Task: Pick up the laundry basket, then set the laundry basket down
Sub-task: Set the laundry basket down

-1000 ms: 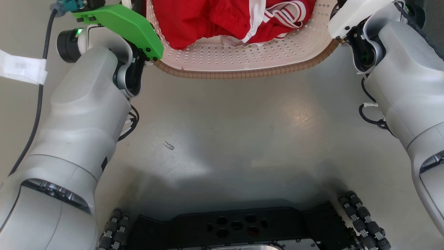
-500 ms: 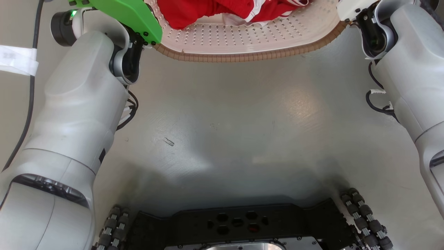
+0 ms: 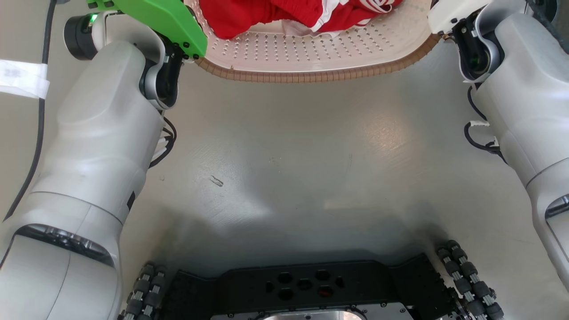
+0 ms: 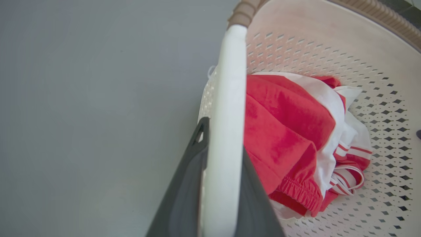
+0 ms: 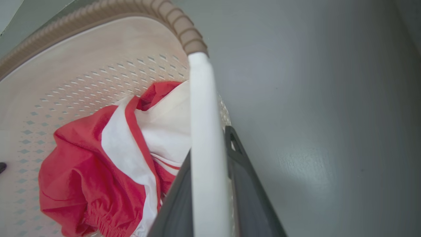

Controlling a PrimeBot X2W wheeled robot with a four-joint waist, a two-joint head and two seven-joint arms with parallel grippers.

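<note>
Head view: the basket (image 3: 311, 75) sits well ahead of the base (image 3: 306, 284). Left wrist view: the left claw (image 4: 223, 141) clamps its white handle (image 4: 232, 72). Right wrist view: the right claw (image 5: 209, 144) clamps the other handle (image 5: 200, 92). Likely light, stiff, slippery plastic; the handles suit best.

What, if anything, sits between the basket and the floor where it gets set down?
Nothing visible. The left gripper and the right gripper each clamp a white handle of the laundry basket. The grey floor beside it and in front of it looks bare. The patch directly under the basket is hidden.
</note>
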